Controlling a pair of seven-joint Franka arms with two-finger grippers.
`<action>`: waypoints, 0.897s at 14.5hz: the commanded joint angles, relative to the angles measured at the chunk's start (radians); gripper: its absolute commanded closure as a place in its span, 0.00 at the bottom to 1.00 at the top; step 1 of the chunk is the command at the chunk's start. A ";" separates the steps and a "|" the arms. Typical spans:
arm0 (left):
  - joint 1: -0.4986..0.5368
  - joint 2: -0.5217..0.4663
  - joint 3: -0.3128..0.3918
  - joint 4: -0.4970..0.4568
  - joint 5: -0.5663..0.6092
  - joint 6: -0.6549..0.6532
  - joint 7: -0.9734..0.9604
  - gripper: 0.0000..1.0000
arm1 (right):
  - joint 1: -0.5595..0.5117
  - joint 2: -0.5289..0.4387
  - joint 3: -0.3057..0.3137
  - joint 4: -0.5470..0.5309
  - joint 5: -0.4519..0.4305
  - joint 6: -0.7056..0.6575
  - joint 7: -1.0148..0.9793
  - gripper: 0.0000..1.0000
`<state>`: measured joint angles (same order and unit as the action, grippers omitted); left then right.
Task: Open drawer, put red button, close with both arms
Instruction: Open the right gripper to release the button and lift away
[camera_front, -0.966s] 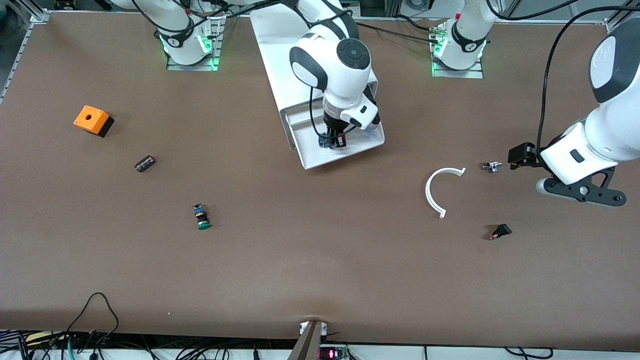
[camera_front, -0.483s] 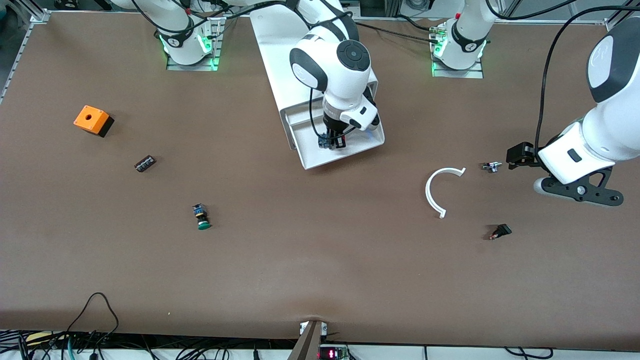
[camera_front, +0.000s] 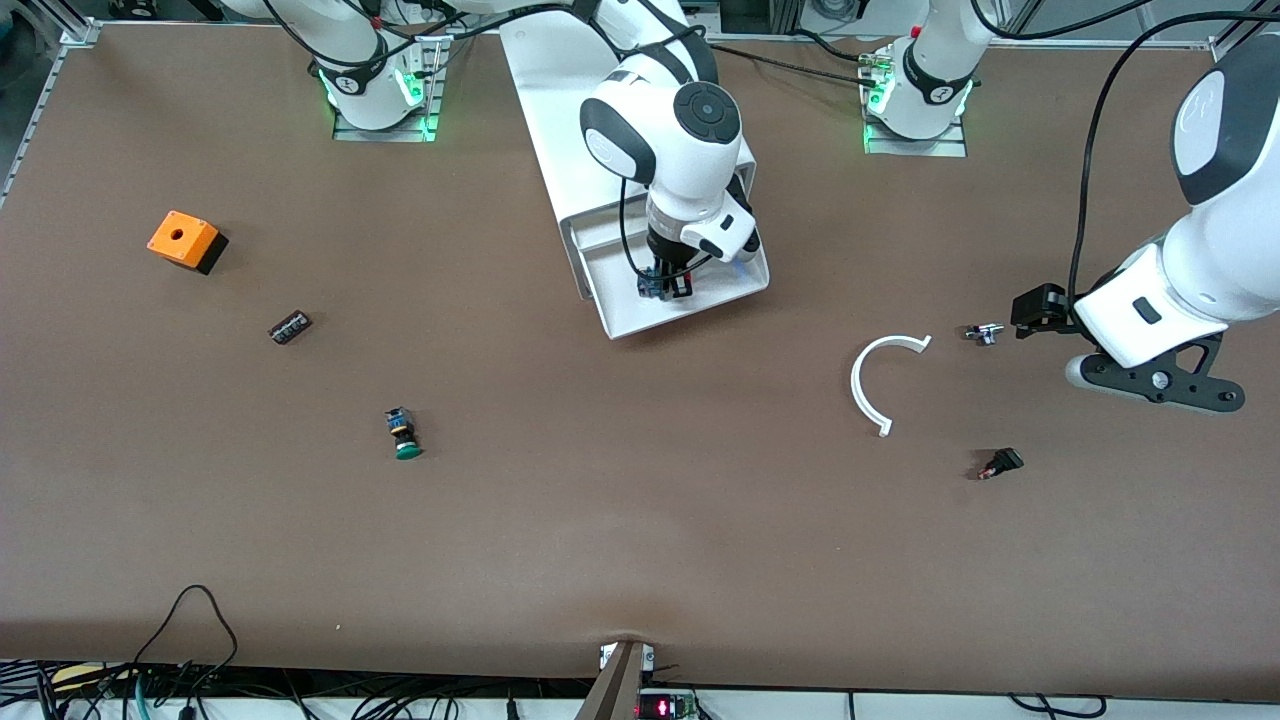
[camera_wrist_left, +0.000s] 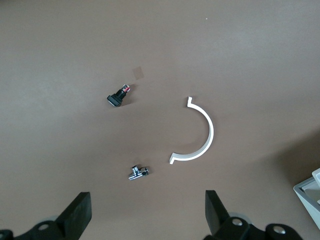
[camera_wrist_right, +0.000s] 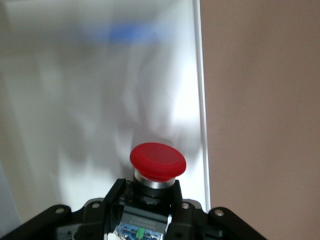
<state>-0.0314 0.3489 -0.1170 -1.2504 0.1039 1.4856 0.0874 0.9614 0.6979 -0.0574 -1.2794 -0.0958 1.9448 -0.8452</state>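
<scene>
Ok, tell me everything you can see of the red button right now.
The red button has a round, glossy red mushroom cap over a silvery collar, then a black body with a blue end. It is clamped by its body in the shut jaws of the right gripper, cap pointing away from the wrist, held over the open white drawer. Whether it touches the tray floor cannot be told.

This looks like a robotics lab: two white arms (camera_front: 670, 130) are bolted to base plates lit green on a wide brown worktable (camera_front: 620, 520). Aluminium framing runs along one table edge, loose black cables (camera_front: 190, 610) trail off another, and small electrical parts lie scattered around.
</scene>
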 joint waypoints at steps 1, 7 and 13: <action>0.004 -0.002 -0.003 0.011 0.017 -0.016 0.003 0.00 | 0.011 0.021 -0.006 0.035 0.002 -0.003 0.011 0.66; 0.010 -0.002 -0.003 0.011 0.016 -0.016 0.003 0.00 | 0.016 0.035 -0.007 0.035 0.001 0.017 0.018 0.65; 0.002 -0.002 -0.003 0.011 0.017 -0.016 0.000 0.00 | 0.017 0.034 -0.007 0.037 0.002 0.017 0.063 0.01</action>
<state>-0.0248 0.3489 -0.1162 -1.2504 0.1039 1.4856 0.0874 0.9678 0.7154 -0.0605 -1.2716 -0.0959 1.9770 -0.8179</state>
